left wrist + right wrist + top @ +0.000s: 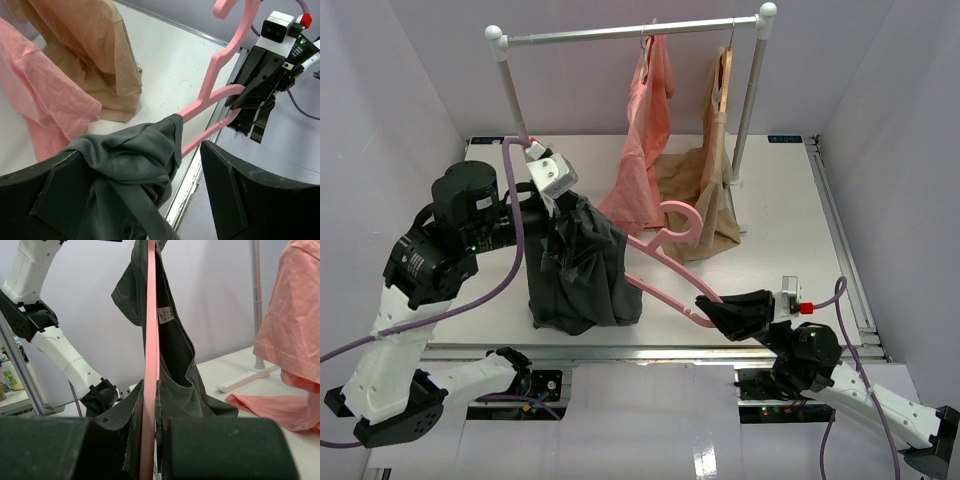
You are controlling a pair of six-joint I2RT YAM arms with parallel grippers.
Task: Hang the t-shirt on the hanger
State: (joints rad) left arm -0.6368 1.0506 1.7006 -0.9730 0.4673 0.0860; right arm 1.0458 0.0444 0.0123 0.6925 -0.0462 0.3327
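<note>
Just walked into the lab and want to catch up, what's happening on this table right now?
Two robot arms are fitting a dark charcoal-grey fabric t-shirt onto a slim pink plastic hanger. The right end effector is shut on one end of the hanger, whose other end is already inside the t-shirt. The left end effector sits at the t-shirt's top, jaws wide open, fabric draped over one finger.

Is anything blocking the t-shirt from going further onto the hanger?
No loose thing shows in the way. The t-shirt already covers one arm of the hanger, and the bare pink stretch toward the hook is free. The right gripper clamps the other arm's end. The salmon garment and tan garment hang behind.
</note>
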